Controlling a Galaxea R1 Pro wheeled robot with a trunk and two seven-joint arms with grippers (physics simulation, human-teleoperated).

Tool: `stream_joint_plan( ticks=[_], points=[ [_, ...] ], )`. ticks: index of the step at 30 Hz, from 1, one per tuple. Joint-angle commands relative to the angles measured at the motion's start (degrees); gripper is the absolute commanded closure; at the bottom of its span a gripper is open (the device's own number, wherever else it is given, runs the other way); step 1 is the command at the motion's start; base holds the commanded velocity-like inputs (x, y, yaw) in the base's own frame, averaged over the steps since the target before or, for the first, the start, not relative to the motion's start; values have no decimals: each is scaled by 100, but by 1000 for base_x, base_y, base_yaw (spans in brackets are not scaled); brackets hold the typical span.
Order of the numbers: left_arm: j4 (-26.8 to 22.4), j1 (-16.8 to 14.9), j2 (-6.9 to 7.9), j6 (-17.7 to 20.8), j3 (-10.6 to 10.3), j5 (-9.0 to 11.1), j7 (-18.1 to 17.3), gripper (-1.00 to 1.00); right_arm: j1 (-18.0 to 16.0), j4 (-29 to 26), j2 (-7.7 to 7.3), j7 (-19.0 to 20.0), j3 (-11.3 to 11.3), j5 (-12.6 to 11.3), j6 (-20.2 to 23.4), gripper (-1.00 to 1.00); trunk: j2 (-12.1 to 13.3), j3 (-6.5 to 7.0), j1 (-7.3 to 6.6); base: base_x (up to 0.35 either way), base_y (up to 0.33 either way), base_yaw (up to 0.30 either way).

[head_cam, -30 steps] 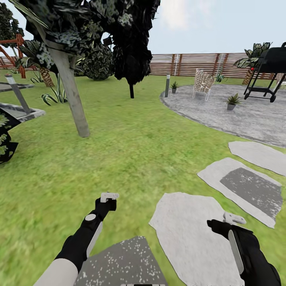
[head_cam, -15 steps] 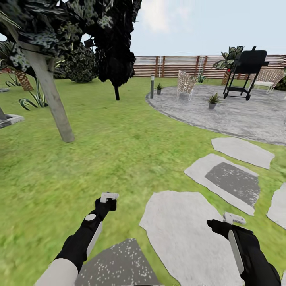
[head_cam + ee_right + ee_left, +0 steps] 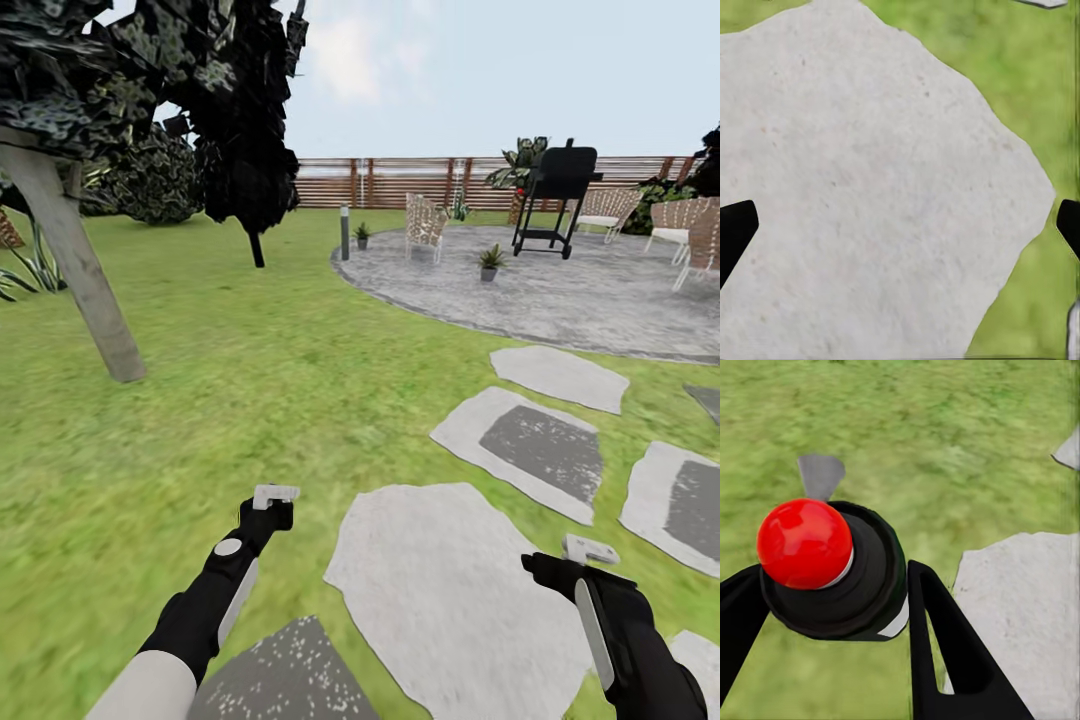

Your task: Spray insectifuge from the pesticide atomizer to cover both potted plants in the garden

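Note:
Two potted plants stand far ahead in the garden: one (image 3: 490,262) on the round grey patio (image 3: 560,300), the other (image 3: 362,236) at the patio's rim beside a short lamp post (image 3: 344,232). The pesticide atomizer is between my left gripper's fingers. My left gripper (image 3: 274,497) hangs low over the lawn, and in the left wrist view its black fingers (image 3: 945,645) stand spread apart on either side of a black round part with a red knob (image 3: 804,544). My right gripper (image 3: 588,549) is over a pale stepping stone (image 3: 870,187), its fingers wide apart with nothing between them.
Several flat stepping stones (image 3: 520,445) lead across the grass toward the patio. A leaning tree trunk (image 3: 75,270) stands at the left, with dark trees behind it. On the patio are a black grill (image 3: 555,200) and wicker chairs (image 3: 425,225). A slatted fence (image 3: 400,182) closes the back.
The whole view has swung to the right, so the patio, stones and tree sit further left in the picture. Both arms keep the same pose.

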Motion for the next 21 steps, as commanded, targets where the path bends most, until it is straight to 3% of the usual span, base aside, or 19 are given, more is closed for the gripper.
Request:
stream_joint_plan(
  ticks=[1, 12, 21],
  points=[
    [-11, -1, 1, 32, -4, 0, 2, 100, -3, -6, 0, -3, -1, -4, 28, -100, -2, -1, -1, 0, 0, -243],
    [-11, -1, 1, 31, -4, 0, 3, 100, -3, -1, 3, -4, -1, -4, 28, -100, -2, 48, -1, 6, 0, -243],
    [-11, -1, 4, 34, -4, 0, 2, 100, -3, 1, 8, -3, 7, -4, 28, -100, -2, 83, -1, 274, 0, -220]
  ],
)
